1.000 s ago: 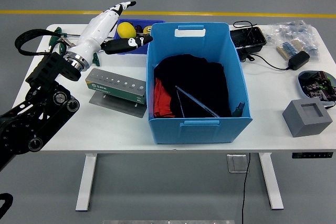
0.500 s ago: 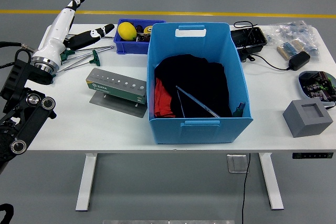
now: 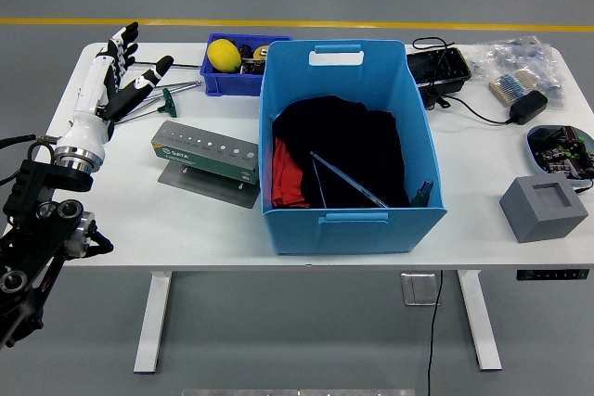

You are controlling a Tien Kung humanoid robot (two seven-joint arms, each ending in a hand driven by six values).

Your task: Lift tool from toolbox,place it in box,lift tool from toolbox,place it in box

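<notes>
I see the left robot hand [image 3: 116, 71] over the table's [image 3: 121, 220] far left corner, fingers spread wide, holding nothing, above the T-handle tools [image 3: 158, 99]. Right of it sits the small toolbox [image 3: 243, 67] with a lemon [image 3: 224, 54]. The big blue box [image 3: 348, 146] stands mid-table, dark cloth [image 3: 343, 150] inside.

Smooth blue plastic box [image 3: 348, 220], dark cloth [image 3: 343, 150] inside
</notes>
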